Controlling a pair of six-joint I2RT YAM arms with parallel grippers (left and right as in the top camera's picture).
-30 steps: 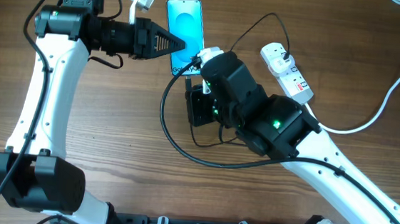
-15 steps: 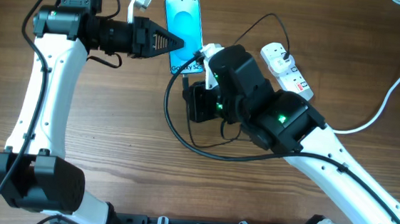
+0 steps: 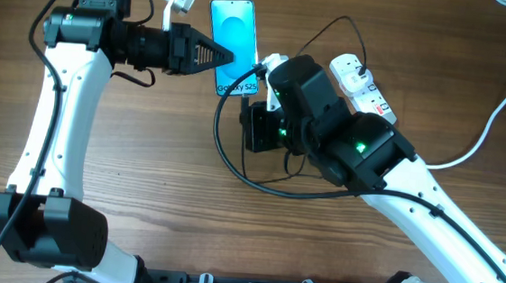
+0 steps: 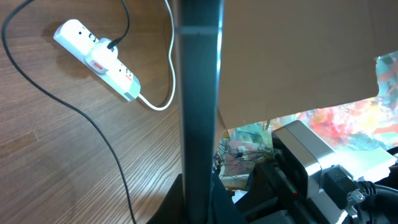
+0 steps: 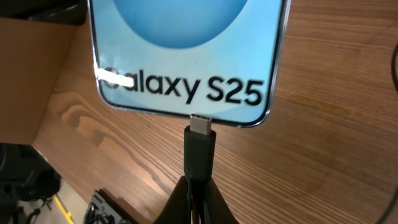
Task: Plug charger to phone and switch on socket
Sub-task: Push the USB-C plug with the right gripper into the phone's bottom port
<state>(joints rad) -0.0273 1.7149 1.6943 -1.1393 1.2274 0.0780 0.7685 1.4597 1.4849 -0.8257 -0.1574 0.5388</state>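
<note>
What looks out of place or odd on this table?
Nothing is spilled or broken. One oddity: the charger connector, held by the right pincer, sits at the bottom edge of the phone with its silver tip showing, so it seems not fully in.

The left arm [image 3: 56, 112] and right arm [image 3: 450, 225] have white shells between black joint housings. Black cables [image 3: 39, 30] run along them. Green lights [image 3: 358, 149] glow on the right wrist. The fingers [image 3: 207, 53] are black and tapered.
</note>
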